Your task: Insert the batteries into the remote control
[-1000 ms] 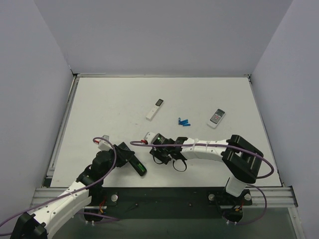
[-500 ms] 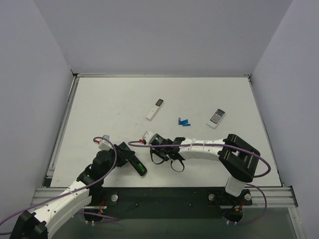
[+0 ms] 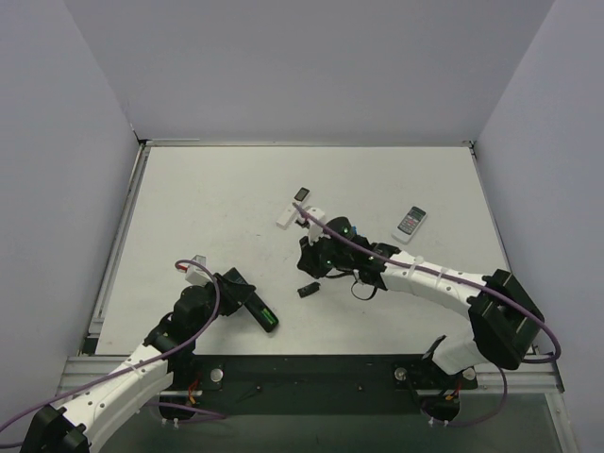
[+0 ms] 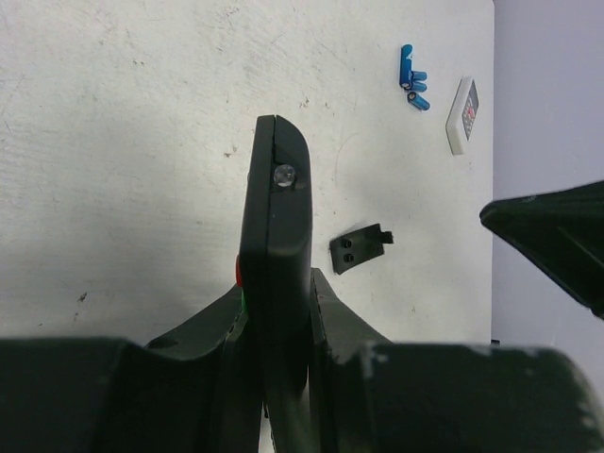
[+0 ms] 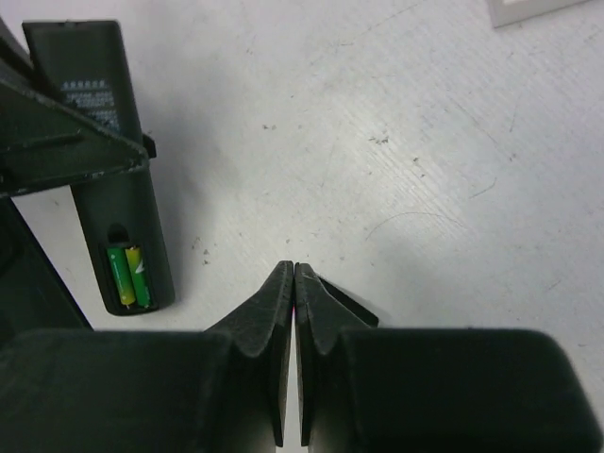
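Note:
The black remote control [image 3: 253, 308] is gripped edge-on in my left gripper [image 3: 238, 296], low over the table's near left. It also shows in the left wrist view [image 4: 276, 217] and the right wrist view [image 5: 99, 132]. Two green batteries [image 5: 127, 276] sit side by side in its open compartment, and they show in the top view [image 3: 268, 319]. The loose black battery cover [image 3: 309, 289] lies on the table to the remote's right. My right gripper [image 5: 294, 271] is shut and empty well above the table, behind that cover.
A slim white stick remote [image 3: 293, 208] lies behind the right arm. A short white remote with a grey keypad [image 3: 410, 224] lies to the right. Small blue cells [image 4: 412, 77] lie near it. Grey walls surround the table.
My right gripper has drawn back from the remote's battery end, moving up and towards the table's far side. The black cover now lies alone on the table. The left arm has barely moved.

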`<action>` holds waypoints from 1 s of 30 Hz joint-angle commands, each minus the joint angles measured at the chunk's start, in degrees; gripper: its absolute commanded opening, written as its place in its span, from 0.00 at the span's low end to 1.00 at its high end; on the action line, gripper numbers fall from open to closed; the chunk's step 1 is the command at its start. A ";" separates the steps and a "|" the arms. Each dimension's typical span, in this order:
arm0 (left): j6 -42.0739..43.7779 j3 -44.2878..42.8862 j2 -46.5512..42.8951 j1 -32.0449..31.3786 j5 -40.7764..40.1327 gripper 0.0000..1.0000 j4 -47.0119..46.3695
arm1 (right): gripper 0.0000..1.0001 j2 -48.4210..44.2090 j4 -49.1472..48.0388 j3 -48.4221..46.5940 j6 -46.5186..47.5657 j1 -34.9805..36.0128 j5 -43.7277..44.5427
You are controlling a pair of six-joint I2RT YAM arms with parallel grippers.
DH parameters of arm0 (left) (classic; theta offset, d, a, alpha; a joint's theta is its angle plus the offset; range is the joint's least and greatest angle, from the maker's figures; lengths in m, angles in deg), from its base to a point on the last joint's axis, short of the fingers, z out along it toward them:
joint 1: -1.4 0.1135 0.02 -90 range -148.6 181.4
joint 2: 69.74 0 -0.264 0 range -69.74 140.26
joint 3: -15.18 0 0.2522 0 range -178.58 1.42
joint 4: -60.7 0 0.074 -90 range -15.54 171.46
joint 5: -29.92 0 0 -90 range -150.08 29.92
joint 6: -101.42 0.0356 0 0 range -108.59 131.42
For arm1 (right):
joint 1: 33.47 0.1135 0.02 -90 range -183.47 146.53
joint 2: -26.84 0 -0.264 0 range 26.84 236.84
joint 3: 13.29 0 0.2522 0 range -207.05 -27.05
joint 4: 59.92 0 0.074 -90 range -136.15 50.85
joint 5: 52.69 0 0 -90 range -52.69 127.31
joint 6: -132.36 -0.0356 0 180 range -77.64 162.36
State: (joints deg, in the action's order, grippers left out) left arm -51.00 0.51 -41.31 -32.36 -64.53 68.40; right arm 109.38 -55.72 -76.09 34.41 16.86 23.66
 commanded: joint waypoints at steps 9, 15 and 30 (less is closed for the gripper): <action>-0.34 -2.26 -1.00 -0.17 0.32 0.00 -1.40 | 0.29 1.74 5.86 0.44 0.65 -3.66 -2.10; -0.34 -2.43 -1.09 -0.17 0.76 0.00 -1.23 | 0.41 4.64 8.51 0.61 -9.78 -6.20 0.12; -0.52 -1.99 -1.88 -0.17 0.84 0.00 -1.05 | 0.37 10.53 10.71 -2.03 -12.45 -6.64 -6.21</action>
State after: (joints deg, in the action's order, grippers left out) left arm -51.15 0.51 -42.45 -32.36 -64.31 69.32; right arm 120.07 -45.47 -75.50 20.71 10.39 20.45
